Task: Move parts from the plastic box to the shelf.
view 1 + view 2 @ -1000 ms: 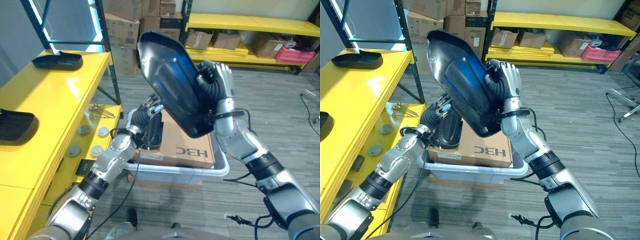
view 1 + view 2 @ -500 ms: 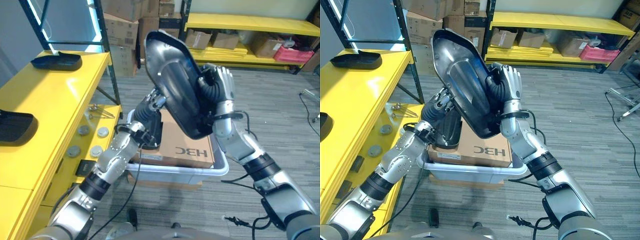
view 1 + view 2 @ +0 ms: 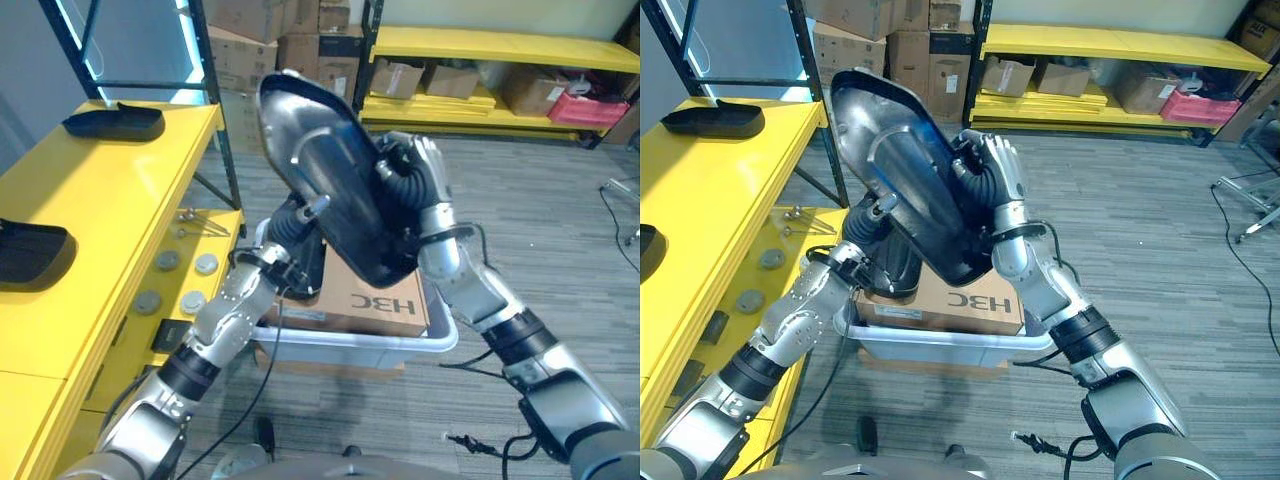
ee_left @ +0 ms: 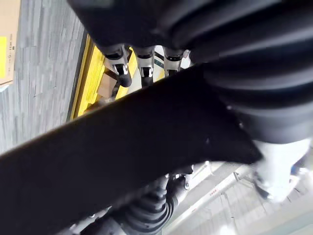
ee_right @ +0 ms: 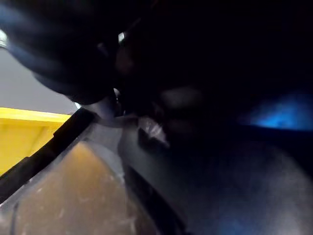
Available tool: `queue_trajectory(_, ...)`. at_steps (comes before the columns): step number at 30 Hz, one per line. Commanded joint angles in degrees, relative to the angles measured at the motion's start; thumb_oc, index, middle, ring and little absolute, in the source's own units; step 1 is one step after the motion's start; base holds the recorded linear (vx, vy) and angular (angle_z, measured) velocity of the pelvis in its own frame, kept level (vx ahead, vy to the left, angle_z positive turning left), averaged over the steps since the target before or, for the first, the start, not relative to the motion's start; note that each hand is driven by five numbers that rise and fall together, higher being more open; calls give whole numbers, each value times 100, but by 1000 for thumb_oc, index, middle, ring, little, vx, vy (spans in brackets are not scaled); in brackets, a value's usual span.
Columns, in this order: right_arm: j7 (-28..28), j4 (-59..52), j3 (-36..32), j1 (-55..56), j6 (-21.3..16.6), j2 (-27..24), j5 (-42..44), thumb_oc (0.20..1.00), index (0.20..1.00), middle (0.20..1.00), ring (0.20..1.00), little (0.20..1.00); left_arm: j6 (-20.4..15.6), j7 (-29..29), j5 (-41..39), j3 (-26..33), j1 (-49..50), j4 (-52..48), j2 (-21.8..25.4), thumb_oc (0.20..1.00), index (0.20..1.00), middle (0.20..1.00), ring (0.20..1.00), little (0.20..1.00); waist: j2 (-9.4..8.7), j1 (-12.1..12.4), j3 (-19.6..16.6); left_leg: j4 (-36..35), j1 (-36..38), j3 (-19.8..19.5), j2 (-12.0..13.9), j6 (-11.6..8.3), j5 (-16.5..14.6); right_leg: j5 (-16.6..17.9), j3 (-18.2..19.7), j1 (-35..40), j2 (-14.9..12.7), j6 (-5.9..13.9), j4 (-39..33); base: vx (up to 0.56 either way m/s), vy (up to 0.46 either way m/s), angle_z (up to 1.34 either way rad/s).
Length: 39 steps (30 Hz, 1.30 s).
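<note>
A large glossy black shell part (image 3: 330, 180) is held up in the air above the grey plastic box (image 3: 350, 345). My right hand (image 3: 425, 185) is shut on the part's right edge. My left hand (image 3: 295, 222) reaches up from below. Its thumb lies on the part's near side and its straight fingers are behind the part, with the part's rim (image 4: 122, 142) crossing in front of the palm. A second black part (image 3: 308, 265) stands in the box beside a cardboard carton (image 3: 370, 285). The yellow shelf (image 3: 110, 200) is at the left.
Two black parts (image 3: 115, 122) (image 3: 30, 252) lie on the yellow shelf. A lower yellow level (image 3: 215, 240) holds small round discs (image 3: 180, 275). A dark rack post (image 3: 210, 90) stands by the shelf's corner. Cardboard boxes and yellow racks (image 3: 480, 75) line the back.
The raised part has swung left toward the shelf with my right hand. My left hand has risen slightly beside the part, bringing the rim between thumb and fingers.
</note>
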Motion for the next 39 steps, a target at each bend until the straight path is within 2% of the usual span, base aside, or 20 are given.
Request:
queue_trajectory(1,188,-347,-40,-284,-433,127,39,200,200,200,200,200,-372,190,281,-85,-355,110,-38,1000,1000,1000,1000,1000,-132,143,-168,-8,735,5,-37,-28,-1267,-286,-117,-76,-66,129,9,0,0,0)
queue_trajectory(8,600,-444,185,-300,-685,208,137,200,200,200,200,200,-207,328,766,17,-477,173,-18,1000,1000,1000,1000,1000,-138,187,-185,-8,711,-16,-43,-19,-1244,-289,-164,-81,-85,147,9,0,0,0)
queue_trajectory(9,667,-483,216,-291,-706,244,144,200,200,200,200,200,-204,309,835,15,-508,198,-9,473,473,473,473,473,-139,191,-190,-8,710,-19,-49,-15,-1246,-289,-162,-80,-86,151,9,0,0,0)
queue_trajectory(10,752,-543,272,-258,-745,284,171,200,200,200,200,200,-219,137,999,21,-553,232,4,200,200,200,200,200,-142,194,-201,-8,711,-21,-52,-8,-1250,-292,-163,-81,-92,152,9,0,0,0)
queue_trajectory(16,836,-577,510,-267,-752,475,205,200,200,200,200,200,-290,-52,1341,-100,-635,123,43,200,200,200,200,200,-124,230,-197,-8,699,-48,-61,4,-1251,-288,-179,-81,-104,157,9,0,0,0)
queue_trajectory(17,907,-597,576,-246,-820,553,294,200,200,200,200,200,-386,-88,1504,-144,-654,93,80,200,200,200,200,200,-120,232,-204,-8,699,-46,-62,5,-1254,-289,-166,-84,-102,155,9,0,0,0)
queue_trajectory(25,1270,-699,719,-140,-1102,677,636,200,200,200,200,200,-648,60,1396,-129,-606,-25,135,200,200,200,200,200,-125,275,-203,-8,683,-74,-69,13,-1254,-302,-181,-82,-116,145,10,-1,-5,0)
queue_trajectory(28,1372,-773,786,-92,-1209,742,812,200,200,200,200,200,-752,292,1618,-107,-540,-93,184,200,200,200,200,200,-125,321,-192,-8,661,-115,-72,13,-1244,-320,-211,-81,-113,131,24,-10,-53,1)
queue_trajectory(29,1442,-811,810,-51,-1212,775,1017,200,200,200,200,200,-876,557,1846,-77,-490,-105,221,200,200,200,200,200,-126,347,-183,-8,654,-137,-68,6,-1237,-330,-236,-74,-112,123,28,-13,-60,3)
queue_trajectory(32,1326,-805,830,113,-1219,892,1126,200,200,200,200,200,-1091,863,2238,48,-340,-137,330,200,200,200,200,200,-119,413,-178,-8,635,-207,-54,-22,-1213,-346,-298,-49,-102,99,11,-22,-66,8)
queue_trajectory(33,1261,-815,835,174,-1224,941,1147,335,335,335,335,335,-1151,1024,2589,86,-304,-138,382,200,200,200,200,200,-112,436,-181,-8,626,-226,-48,-31,-1204,-349,-319,-46,-97,92,9,-17,-58,22)
queue_trajectory(34,1192,-823,825,232,-1216,962,1249,1000,1000,1000,1000,1000,-1196,1195,2858,122,-260,-146,437,200,200,200,200,200,-105,452,-182,-8,617,-240,-41,-44,-1196,-354,-331,-44,-92,86,9,-16,-48,18)
queue_trajectory(39,916,-908,519,641,-1147,954,1738,1000,1000,1000,1000,1000,-1447,1875,3478,477,-1,-161,700,200,200,200,200,200,-88,460,-165,-8,590,-275,-17,-77,-1158,-362,-345,-46,-81,62,9,-17,-21,4)
